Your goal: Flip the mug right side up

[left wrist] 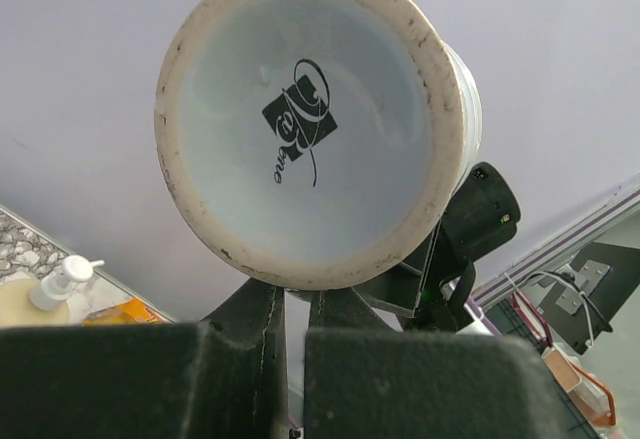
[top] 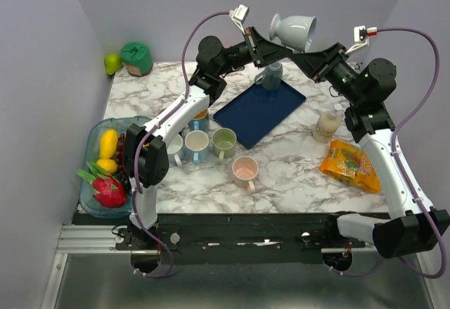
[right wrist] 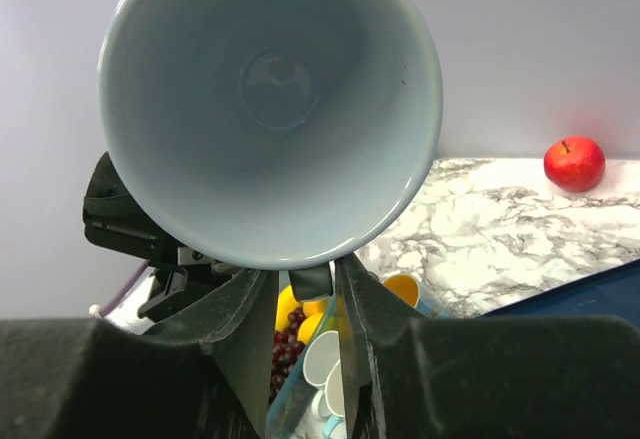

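I hold the mug (top: 294,31) aloft on its side, above both grippers. The left gripper (left wrist: 297,309) clamps beneath its base and the right gripper (right wrist: 308,289) is opening below its rim. Uncoordinated release or opposing pull may drop it.

Top view: high, off the table (top: 295,175) at 6 o'clock, looking down. Wrist views: close-up, facing each other, sharing the mug (top: 293,30) at 12 o'clock.
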### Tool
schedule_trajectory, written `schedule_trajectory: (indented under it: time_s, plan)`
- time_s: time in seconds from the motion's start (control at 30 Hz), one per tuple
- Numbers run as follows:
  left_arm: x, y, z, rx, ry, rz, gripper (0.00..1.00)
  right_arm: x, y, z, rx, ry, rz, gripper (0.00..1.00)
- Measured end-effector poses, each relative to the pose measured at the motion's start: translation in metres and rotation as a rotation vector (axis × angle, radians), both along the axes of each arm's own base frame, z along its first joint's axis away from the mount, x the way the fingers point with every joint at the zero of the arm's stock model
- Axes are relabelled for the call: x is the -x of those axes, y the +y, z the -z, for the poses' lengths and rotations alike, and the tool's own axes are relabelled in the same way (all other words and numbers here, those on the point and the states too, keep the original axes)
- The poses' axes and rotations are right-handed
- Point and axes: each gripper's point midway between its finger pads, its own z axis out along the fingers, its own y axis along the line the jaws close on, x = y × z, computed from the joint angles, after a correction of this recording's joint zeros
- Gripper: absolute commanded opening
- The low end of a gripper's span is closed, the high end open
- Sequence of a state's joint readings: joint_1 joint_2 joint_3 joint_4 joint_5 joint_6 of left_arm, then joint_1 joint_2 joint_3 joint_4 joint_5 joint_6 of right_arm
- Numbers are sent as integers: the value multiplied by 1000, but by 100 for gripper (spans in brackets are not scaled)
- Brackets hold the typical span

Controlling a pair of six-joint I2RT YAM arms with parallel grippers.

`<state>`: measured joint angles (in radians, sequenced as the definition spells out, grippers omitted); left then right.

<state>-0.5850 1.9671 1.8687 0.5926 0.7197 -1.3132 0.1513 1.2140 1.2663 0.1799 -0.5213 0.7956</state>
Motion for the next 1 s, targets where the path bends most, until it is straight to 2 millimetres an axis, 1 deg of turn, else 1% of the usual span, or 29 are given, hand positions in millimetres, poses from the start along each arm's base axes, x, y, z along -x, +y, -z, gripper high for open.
schedule_trajectory:
  time_s: [0.1, 0.17, 0.23, 0.27, 0.3, 0.37, 0.4, 0.57, 0.63, 0.77, 0.83, 0.87, 0.97, 1.0]
  plan:
    - [-1, 0, 1, 1, 2, -4, 0, 0, -1, -3, -17, -1, 5, 48]
    - [-1, 0, 3, 3, 4, -5, 0, -1, -1, -5, -28, -3, 7, 46]
    - [-2, -1, 3, 7, 8, -7, 0, -1, 0, -6, -40, 0, 6, 37]
    - [-2, 0, 2, 10, 10, -8, 0, -2, 0, -7, -42, -1, 7, 31]
    - [-2, 0, 2, 14, 15, -8, 0, -4, -1, -6, -45, 2, 11, 19]
    - [-3, 0, -1, 24, 27, -14, 0, -7, -2, -4, -48, 8, 21, 9]
    - [-4, 1, -1, 28, 35, -16, 0, -8, -1, -4, -44, 4, 19, 1]
    - [-7, 3, -1, 33, 66, -15, 0, -12, -2, -1, -40, 7, 28, 1]
    - [-7, 3, -1, 34, 67, -15, 12, -12, -2, -1, -40, 8, 28, 1]
    - [-7, 3, 0, 29, 58, -18, 47, -12, -3, 0, -37, 14, 33, 1]
    - [-7, 2, 5, 16, 35, -22, 56, -11, -4, 1, -37, 25, 43, 1]
    - [-8, 1, 9, 7, 36, -21, 63, -10, -5, 0, -35, 23, 52, 1]
    - [-3, -1, 24, -25, 27, -5, 73, -9, -11, 2, -15, 33, 92, 1]
    - [-1, -3, 28, -36, 21, -1, 75, -9, -13, 4, -7, 37, 106, 1]
